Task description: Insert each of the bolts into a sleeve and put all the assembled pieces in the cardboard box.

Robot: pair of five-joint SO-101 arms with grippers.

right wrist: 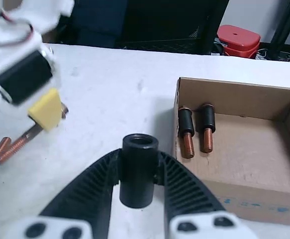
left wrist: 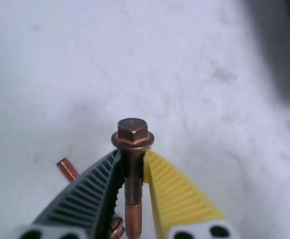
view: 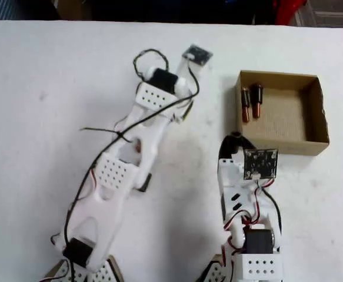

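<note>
Left wrist view: bolt [left wrist: 133,133] clamped by shank in left jaws, head proud of them. Right jaws clamped on sleeve [right wrist: 139,172], open bore facing away from wrist; we read this as ready to receive bolt. Just beside it, cardboard box [right wrist: 234,97], two assembled pieces [right wrist: 186,132] inside. Spare bolt [left wrist: 67,169] on surface [left wrist: 184,59].

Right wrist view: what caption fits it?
Right gripper holds a black sleeve beside the cardboard box, where two assembled pieces lie.

White table [view: 42,147], red container [right wrist: 238,40] and dark furniture [right wrist: 149,20] beyond its far edge
</note>
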